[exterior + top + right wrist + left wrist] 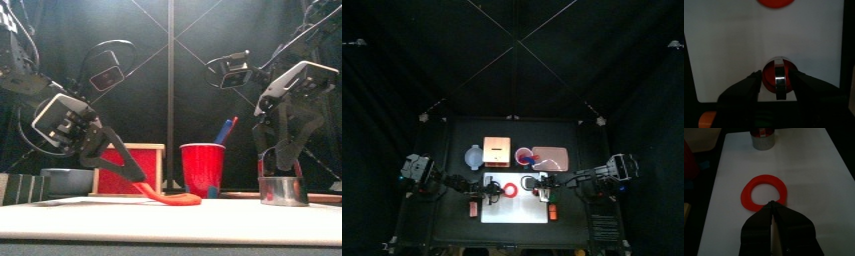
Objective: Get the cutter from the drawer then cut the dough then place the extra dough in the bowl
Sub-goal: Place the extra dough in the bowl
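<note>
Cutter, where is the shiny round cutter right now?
In the front view the cutter stands on the white cutting board's right side, gripped by the right gripper's jaws, right of the red cup and the dough ring.

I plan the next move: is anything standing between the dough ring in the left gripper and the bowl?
Nothing visible does. The left gripper pinches the red dough ring over the white cutting board; the blue-grey bowl stands behind and left of it. The wooden box stands beside the bowl, close to the path.

On the board (811,178), dough ring (745,195) left of cutter (282,190), cup (203,168) behind
</note>
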You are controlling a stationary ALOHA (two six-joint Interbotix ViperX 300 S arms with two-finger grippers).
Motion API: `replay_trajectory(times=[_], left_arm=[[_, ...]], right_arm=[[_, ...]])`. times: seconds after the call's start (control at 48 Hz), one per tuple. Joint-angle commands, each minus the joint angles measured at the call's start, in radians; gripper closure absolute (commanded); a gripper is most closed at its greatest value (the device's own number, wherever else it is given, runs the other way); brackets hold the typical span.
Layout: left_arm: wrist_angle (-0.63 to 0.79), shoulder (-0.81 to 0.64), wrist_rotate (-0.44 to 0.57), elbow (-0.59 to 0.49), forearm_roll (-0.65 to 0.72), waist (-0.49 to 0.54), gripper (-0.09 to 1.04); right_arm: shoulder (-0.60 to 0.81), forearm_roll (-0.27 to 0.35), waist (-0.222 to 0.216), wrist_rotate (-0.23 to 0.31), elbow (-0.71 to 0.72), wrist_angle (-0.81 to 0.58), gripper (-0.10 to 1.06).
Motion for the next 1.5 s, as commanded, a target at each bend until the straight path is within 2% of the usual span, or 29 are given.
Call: replay_trajectory(times=[0.021,0.167,0.396,0.542,0.896,1.333,1.5], left_arm=[[-0.005,-0.038,0.003,-0.014,0.002,0.009,0.47],[-0.005,-0.060,0.014,-0.014,0.006,0.012,0.46],[-0.005,-0.075,0.038,-0.015,0.009,0.012,0.45],[-0.005,-0.075,0.038,-0.012,0.008,0.014,0.41],[-0.005,-0.084,0.037,-0.014,0.006,0.014,0.21],[-0.005,-0.164,0.038,0.008,-0.006,0.014,0.20],[-0.005,-0.126,0.040,0.000,-0.005,0.029,0.20]], right_arm=[[-0.038,-0.035,-0.002,0.035,-0.020,-0.003,0.02],[-0.057,-0.089,-0.003,0.058,-0.029,0.000,0.00],[-0.055,-0.126,-0.008,0.077,-0.035,-0.006,0.00],[-0.054,-0.130,-0.008,0.077,-0.037,-0.014,0.00],[-0.043,-0.130,-0.025,0.077,-0.040,-0.035,0.00],[-0.014,-0.141,-0.041,0.075,-0.051,-0.049,0.00],[-0.012,-0.163,-0.057,0.075,-0.064,-0.064,0.00]])
